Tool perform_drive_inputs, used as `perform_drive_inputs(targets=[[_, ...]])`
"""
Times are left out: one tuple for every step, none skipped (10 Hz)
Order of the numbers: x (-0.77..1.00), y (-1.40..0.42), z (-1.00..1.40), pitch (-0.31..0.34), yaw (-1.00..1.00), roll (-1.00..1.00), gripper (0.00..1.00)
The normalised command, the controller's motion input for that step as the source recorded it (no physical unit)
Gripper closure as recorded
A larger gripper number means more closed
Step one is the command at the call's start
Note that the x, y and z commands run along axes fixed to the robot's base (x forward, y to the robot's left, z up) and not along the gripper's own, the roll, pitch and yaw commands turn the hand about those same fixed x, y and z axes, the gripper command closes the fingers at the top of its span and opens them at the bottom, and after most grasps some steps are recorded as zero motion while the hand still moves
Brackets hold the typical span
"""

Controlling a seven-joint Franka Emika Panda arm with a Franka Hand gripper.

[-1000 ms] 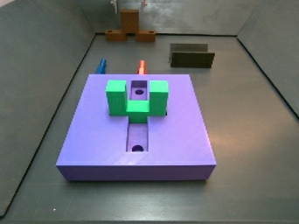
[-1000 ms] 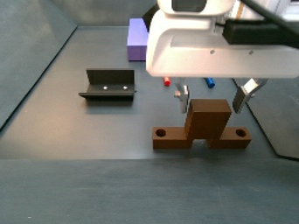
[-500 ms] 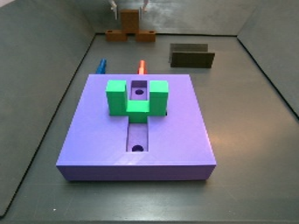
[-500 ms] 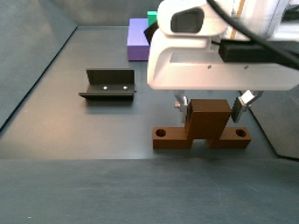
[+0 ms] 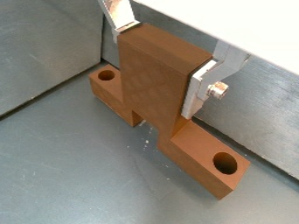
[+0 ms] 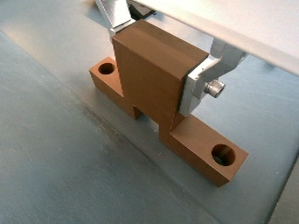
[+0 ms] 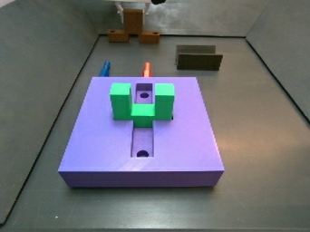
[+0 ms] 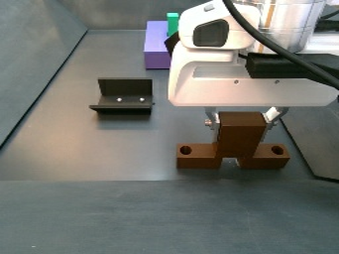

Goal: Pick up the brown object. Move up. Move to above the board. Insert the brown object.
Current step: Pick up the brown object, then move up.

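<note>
We've got the board [image 7: 143, 127] sitting well away from the brown object [image 8: 235, 145], which rests on the surface. The gripper [image 5: 163, 63] straddles its upright bar, jaws looking clenched on it; an off-centre grip could tilt it when lifting.

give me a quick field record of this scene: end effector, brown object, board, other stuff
end effector: low at the brown object, one finger on each side of its upright bar; whether they press on it cannot be told
brown object: standing on the floor, a round hole in each side arm
board: purple, flat on the floor, apart from the brown object
green block: sitting on the board over its slot
fixture: on the floor, untouched
</note>
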Motion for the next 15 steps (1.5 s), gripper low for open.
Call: perform_drive_inputs(targets=[[0.0,0.0,0.0,0.0,0.0,0.0,1.0],[0.0,0.0,0.0,0.0,0.0,0.0,1.0],[0.0,0.0,0.0,0.0,0.0,0.0,1.0],[0.0,0.0,0.0,0.0,0.0,0.0,1.0],[0.0,0.0,0.0,0.0,0.0,0.0,1.0],[0.0,0.0,0.0,0.0,0.0,0.0,1.0],[0.0,0.0,0.0,0.0,0.0,0.0,1.0],[0.0,0.0,0.0,0.0,0.0,0.0,1.0],[0.0,0.0,0.0,0.0,0.0,0.0,1.0],[0.0,0.0,0.0,0.0,0.0,0.0,1.0],[0.0,0.0,0.0,0.0,0.0,0.0,1.0],[0.0,0.0,0.0,0.0,0.0,0.0,1.0],[0.0,0.0,0.0,0.0,0.0,0.0,1.0],[0.0,0.0,0.0,0.0,0.0,0.0,1.0],[0.0,0.0,0.83,0.0,0.0,0.0,1.0]])
